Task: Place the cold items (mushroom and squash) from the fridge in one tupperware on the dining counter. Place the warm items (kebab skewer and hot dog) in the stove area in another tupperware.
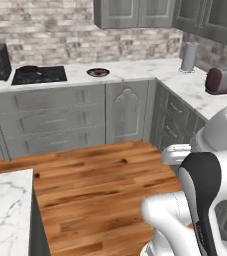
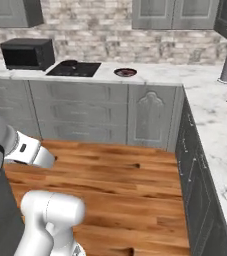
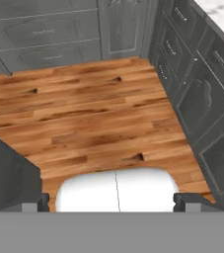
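Underfoot, wood floor (image 3: 98, 118), marble counter (image 1: 135, 70).

Microwave (image 2: 27, 53) — cooktop (image 2: 75, 68) — dark bowl (image 2: 125, 72)

Counter (image 1: 150, 70) white-grey marbled; cabinets (image 1: 50, 120) grey; floor (image 1: 100, 185) brown wood.

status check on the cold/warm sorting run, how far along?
Done: nothing visible. In hand: nothing; the gripper points at bare wooden floor, fingers wide apart. The base faces the stove counter, with a dark plate beside the stove; what it holds is too small to tell. Left: apparently everything. No tupperware, fridge or food item identifiable here.
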